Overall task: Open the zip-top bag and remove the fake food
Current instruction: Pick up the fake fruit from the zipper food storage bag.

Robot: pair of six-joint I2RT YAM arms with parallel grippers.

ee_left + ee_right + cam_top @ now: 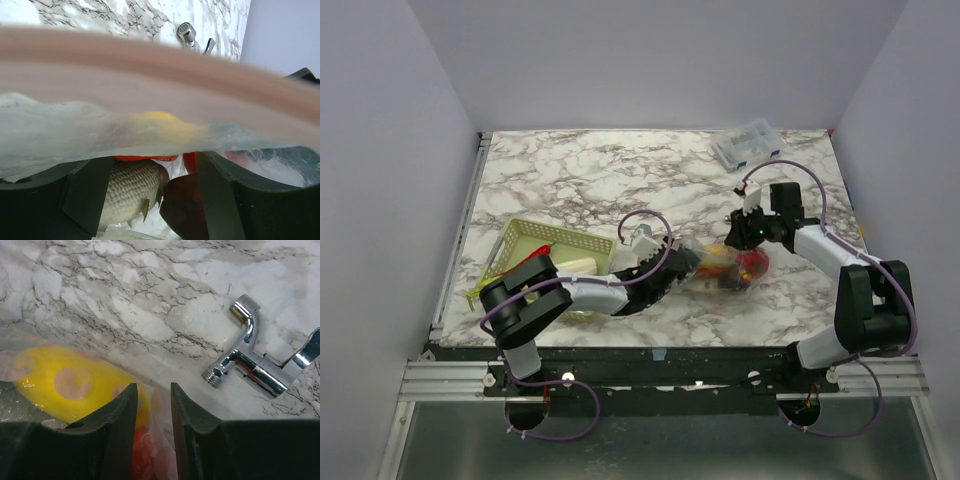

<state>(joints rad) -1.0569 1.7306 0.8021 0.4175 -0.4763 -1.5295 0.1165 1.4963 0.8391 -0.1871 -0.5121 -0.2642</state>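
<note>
Nearly closed, the right gripper [152, 390] was closing at the zip-top bag [715, 275] film, while the left gripper [150, 167] had its jaws spread wide inside the bag's mouth at the other end. The fake food [752, 264] lay inside the bag on the desk [580, 180].

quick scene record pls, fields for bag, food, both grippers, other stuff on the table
zip-top bag: mid-table, between the two grippers
fake food: inside the bag; yellow, red and maroon pieces and a fish show
left gripper: open, fingers wide apart inside the bag's mouth
right gripper: fingers close together, bag film in the gap, grip unclear
basket: green mesh, left of the bag
chrome fitting: on the marble by the bag
</note>
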